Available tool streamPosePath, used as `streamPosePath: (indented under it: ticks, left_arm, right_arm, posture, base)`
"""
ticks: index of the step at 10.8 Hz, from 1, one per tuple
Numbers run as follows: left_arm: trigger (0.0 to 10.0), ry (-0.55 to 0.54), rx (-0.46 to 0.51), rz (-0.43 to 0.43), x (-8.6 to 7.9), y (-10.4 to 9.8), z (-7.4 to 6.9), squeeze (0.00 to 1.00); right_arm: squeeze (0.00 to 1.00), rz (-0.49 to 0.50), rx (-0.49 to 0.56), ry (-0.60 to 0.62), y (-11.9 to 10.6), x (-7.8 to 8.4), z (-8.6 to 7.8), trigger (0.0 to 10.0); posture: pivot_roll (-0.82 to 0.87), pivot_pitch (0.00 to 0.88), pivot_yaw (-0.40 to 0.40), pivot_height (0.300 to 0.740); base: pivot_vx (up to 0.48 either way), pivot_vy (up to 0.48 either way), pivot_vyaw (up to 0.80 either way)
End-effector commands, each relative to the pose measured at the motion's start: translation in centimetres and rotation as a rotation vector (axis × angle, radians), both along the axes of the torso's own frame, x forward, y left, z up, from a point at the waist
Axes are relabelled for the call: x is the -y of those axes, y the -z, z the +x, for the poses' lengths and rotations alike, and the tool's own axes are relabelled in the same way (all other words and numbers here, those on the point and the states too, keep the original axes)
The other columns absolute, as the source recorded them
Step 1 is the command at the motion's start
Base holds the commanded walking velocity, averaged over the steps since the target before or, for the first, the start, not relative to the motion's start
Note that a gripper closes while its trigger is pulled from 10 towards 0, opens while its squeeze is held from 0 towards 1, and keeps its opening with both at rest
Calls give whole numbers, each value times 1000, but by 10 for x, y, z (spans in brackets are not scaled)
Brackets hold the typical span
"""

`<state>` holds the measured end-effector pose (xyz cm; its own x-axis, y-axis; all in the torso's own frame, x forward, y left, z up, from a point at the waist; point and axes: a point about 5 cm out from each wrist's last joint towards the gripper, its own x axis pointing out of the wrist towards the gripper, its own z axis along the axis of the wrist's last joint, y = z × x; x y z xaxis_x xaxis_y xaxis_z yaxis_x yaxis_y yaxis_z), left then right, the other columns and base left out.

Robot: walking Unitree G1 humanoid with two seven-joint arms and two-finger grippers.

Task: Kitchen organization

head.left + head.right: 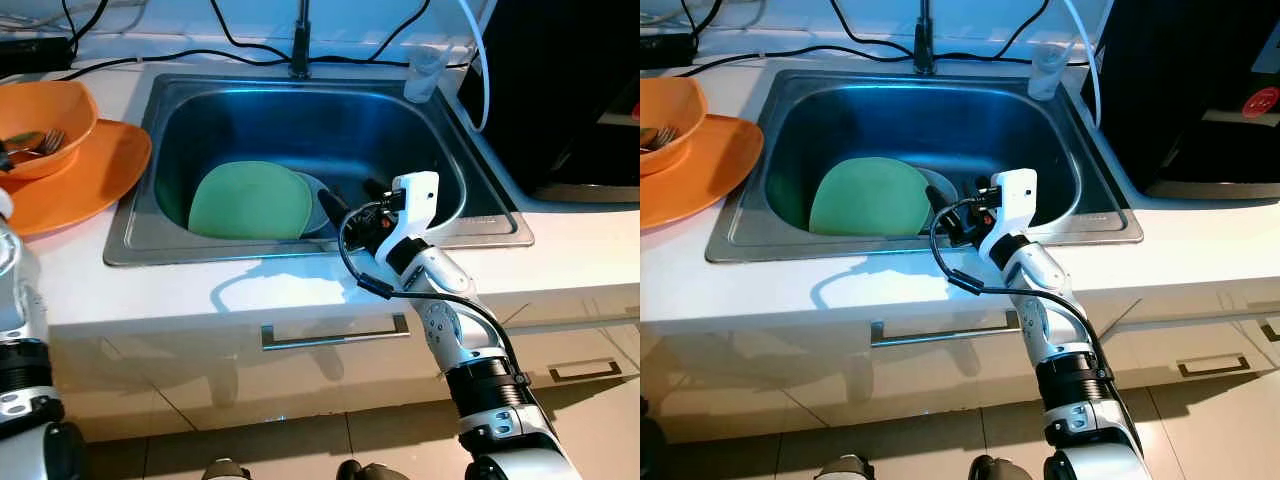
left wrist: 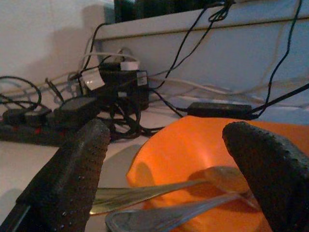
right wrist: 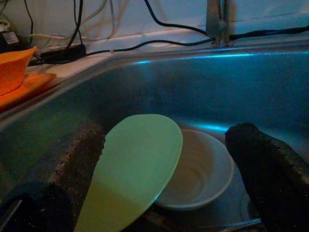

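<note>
Reaching over the front rim of the sink (image 1: pixel 300 252), the right gripper (image 3: pixel 164 164) hangs with its two black fingers spread wide and nothing between them. Just ahead of it lies the green plate (image 1: pixel 250 200), tilted in the basin and leaning across a white bowl (image 3: pixel 200 171) — the plate covers the bowl's near-left side. A faucet (image 1: pixel 299 45) stands at the back rim. On the counter to the left, the left gripper (image 2: pixel 174 188) is open too, its fingers either side of the cutlery handles sticking out of an orange bowl (image 1: pixel 45 125), which sits on an orange plate (image 1: pixel 105 175). Black cables (image 2: pixel 120 101) crowd behind it.
</note>
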<state>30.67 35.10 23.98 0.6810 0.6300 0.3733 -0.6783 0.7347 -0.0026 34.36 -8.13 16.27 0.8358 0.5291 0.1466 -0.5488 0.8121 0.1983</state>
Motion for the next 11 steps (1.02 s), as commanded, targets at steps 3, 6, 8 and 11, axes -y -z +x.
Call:
streamPosePath:
  ticks: [3, 6, 8, 11]
  left_arm:
    - [10000, 49, -37, -132, -3, 17, 7, 0]
    - [10000, 63, -32, -169, -4, 17, 13, 0]
    - [10000, 67, -2, -138, -4, 7, 14, 0]
    - [10000, 65, 18, -98, -5, -4, 13, 0]
  right_arm:
    - [1000, -9, -3, 19, -1, 5, 0, 10000]
    - [1000, -8, -4, 35, 0, 7, -1, 10000]
    - [1000, -3, -4, 43, 0, 8, -1, 10000]
    - [1000, 1, -4, 46, -1, 7, 0, 10000]
  posture:
    - [154, 153, -61, 740]
    - [147, 151, -52, 740]
    - [147, 150, -50, 740]
    - [156, 145, -46, 740]
  base:
    - [0, 0, 0]
    - [0, 0, 0]
    - [0, 0, 0]
    - [0, 0, 0]
